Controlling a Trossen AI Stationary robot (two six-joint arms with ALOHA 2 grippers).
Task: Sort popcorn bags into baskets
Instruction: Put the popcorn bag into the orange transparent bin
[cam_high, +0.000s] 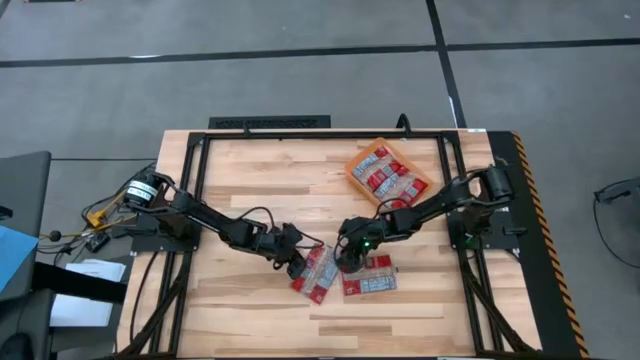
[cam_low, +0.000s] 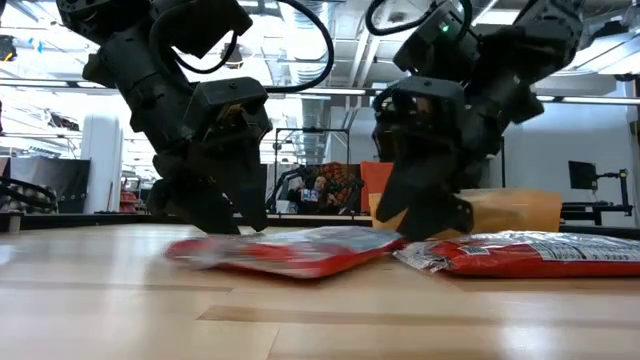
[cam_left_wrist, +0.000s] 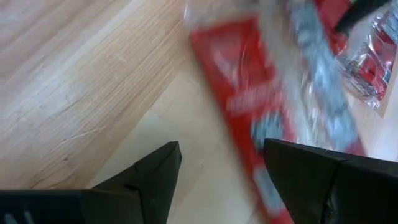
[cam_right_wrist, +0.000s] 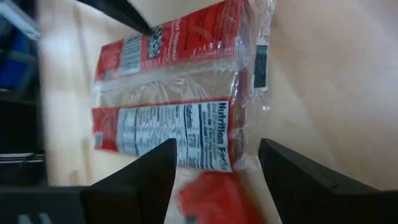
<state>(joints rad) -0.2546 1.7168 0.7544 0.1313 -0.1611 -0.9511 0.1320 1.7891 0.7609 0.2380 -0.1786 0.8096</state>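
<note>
Two red popcorn bags lie flat on the wooden table near its front middle: a tilted one (cam_high: 315, 272) (cam_low: 290, 250) (cam_right_wrist: 174, 106) and one to its right (cam_high: 370, 280) (cam_low: 530, 252). My left gripper (cam_high: 297, 262) (cam_left_wrist: 221, 168) stands open at the tilted bag's left end. My right gripper (cam_high: 347, 262) (cam_right_wrist: 217, 168) stands open low over that bag's right end, between the two bags. The orange basket (cam_high: 358, 165) (cam_low: 520, 210) at the far right holds several more bags. My left gripper comes slanting down from the table's left at the tilted bag's left end (cam_low: 200, 250). One finger (cam_left_wrist: 311, 180) stands over the bag's red edge; I cannot tell whether it touches. My right gripper slants down from the table's right over the same bag's right end (cam_low: 385, 240); I cannot tell whether it touches.
A black metal frame (cam_high: 200, 140) runs around the tabletop. Bare wood lies at the far left (cam_high: 260, 170) and along the near edge (cam_high: 330, 325). The two grippers stand close together over one bag.
</note>
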